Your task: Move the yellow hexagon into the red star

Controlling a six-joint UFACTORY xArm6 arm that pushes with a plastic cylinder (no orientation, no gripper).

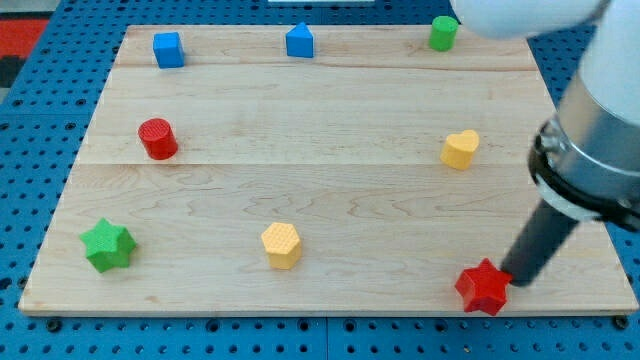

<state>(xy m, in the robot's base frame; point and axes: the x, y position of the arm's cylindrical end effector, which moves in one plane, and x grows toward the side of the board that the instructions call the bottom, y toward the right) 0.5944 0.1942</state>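
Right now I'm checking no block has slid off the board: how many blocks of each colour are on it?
Blue: 2, blue cube and blue house-shaped block
Green: 2, green cylinder and green star
Red: 2, red cylinder and red star
Yellow: 2, yellow heart and yellow hexagon
Total: 8

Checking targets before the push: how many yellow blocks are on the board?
2. The yellow hexagon sits bottom centre; the yellow heart is at the view's right, mid-height. The arm covers the right edge, so another could be hidden.

Yellow hexagon (281, 244) bottom centre, red star (483, 288) bottom right, well apart
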